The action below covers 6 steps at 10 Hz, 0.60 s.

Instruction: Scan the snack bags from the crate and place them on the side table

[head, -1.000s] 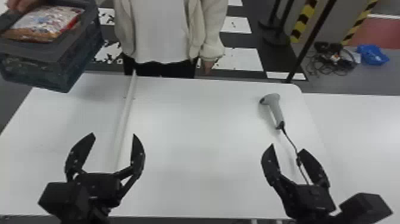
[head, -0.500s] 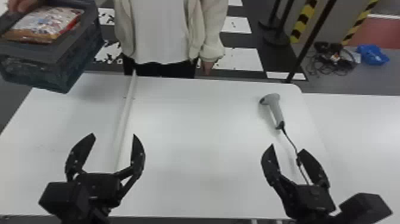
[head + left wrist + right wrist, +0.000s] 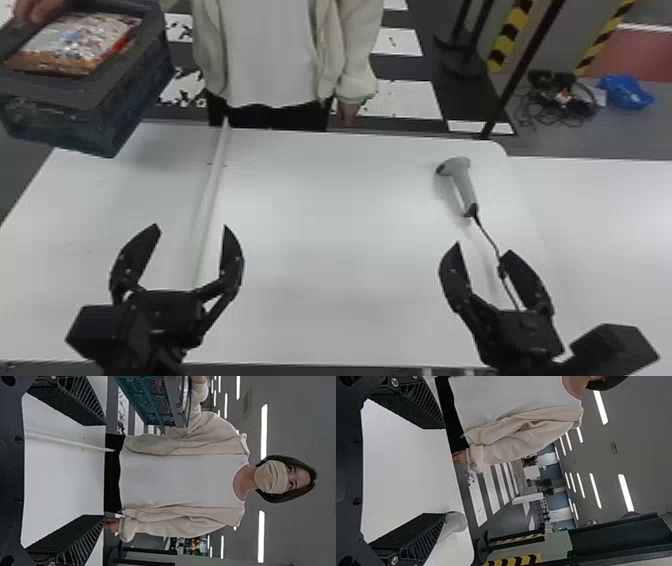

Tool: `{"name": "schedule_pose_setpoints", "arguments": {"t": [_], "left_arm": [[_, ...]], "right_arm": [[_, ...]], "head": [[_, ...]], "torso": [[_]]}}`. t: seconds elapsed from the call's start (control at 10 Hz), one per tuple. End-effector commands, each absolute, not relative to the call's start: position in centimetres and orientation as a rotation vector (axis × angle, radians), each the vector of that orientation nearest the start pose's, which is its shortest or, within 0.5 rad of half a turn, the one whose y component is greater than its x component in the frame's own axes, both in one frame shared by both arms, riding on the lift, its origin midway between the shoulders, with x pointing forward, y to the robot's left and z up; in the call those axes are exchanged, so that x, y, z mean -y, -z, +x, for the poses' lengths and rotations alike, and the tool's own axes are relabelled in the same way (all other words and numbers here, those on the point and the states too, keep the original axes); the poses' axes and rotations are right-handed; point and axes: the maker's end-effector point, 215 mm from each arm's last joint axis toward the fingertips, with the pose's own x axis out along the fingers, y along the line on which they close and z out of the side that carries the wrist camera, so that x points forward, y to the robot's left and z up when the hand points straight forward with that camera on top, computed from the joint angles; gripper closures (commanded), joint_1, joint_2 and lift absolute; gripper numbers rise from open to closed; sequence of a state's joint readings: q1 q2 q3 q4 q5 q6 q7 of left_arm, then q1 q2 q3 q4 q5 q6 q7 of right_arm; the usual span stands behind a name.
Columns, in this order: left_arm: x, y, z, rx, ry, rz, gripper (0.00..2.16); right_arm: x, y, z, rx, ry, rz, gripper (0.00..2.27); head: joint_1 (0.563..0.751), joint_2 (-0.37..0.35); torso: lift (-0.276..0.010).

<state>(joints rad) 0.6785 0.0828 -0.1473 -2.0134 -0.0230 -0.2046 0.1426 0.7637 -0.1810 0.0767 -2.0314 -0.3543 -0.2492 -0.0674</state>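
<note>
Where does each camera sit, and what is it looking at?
Head view: on the robot's head, looking forward and down at the white table, scanner and crate; left pincer and right pincer show.
Left wrist view: on the left wrist, looking past that pincer's two fingers at the person and ceiling lights.
Right wrist view: on the right wrist, looking past its own two fingers toward the person's sleeve and the room behind.
Shared: head and left wrist both see the crate; head and right wrist, the scanner.

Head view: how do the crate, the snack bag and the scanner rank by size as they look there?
1. Crate, though cut off at the edge
2. Snack bag
3. Scanner
</note>
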Motion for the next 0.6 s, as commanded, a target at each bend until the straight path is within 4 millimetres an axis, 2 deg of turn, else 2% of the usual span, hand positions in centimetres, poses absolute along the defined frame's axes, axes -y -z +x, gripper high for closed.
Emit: {"name": "schedule_pose_setpoints", "arguments": {"t": [0.0, 0.5], "left_arm": [[-18.3, 36.9, 37.81, -0.036, 0.029, 0.0, 0.03], [-18.22, 36.9, 37.8, -0.036, 0.031, -0.001, 0.03]], "right_arm": [[23.35, 38.57, 35.29, -0.094, -0.012, 0.254, 0.09], [23.35, 38.57, 35.29, -0.094, -0.012, 0.254, 0.09]], "head": [[0.695, -0.08], [0.695, -0.08]], "torso": [[-0.05], [-0.05]]}}
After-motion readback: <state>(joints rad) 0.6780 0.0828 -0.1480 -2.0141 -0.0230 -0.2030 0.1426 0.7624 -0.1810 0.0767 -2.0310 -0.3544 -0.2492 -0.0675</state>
